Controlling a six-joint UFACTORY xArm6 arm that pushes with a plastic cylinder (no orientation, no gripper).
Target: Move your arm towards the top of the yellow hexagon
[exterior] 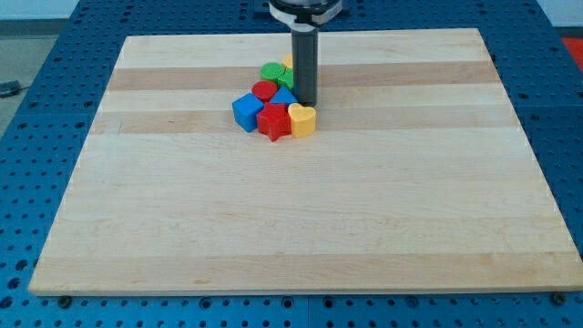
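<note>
Near the view's top, a bit left of centre, all the blocks sit in one tight bunch on the wooden board [301, 228]. We see a blue cube [246, 111] on the bunch's left, a red star-ish block [273, 121] in front, a yellow heart [302, 119] on the right, a red round block [264, 89], a green block [272, 73] behind it, & a small blue block [283, 97] in the middle. The yellow hexagon [288, 61] is at the back of the bunch, toward the view's top. Only a thin yellow sliver of it shows, w/ the rod in front, so we can't really see its shape.

My tip [306, 104] sits just behind the yellow heart & right beside the small blue block, maybe touching. We have no claw at all, just a rod, so nothing is grabbed or let go.

We think the job is not done yet, b/c the tip needs to get past the hexagon, on its far side.

What could go wrong: the blocks are packed close. If we go straight up the view, the rod may bump the hexagon & the green block & shove them away. Then the spot we want moves too. Swinging around the view's right looks safer, since that side has bare wood. Also, we can't see much of the hexagon, so we may stop in the wrong place.
</note>
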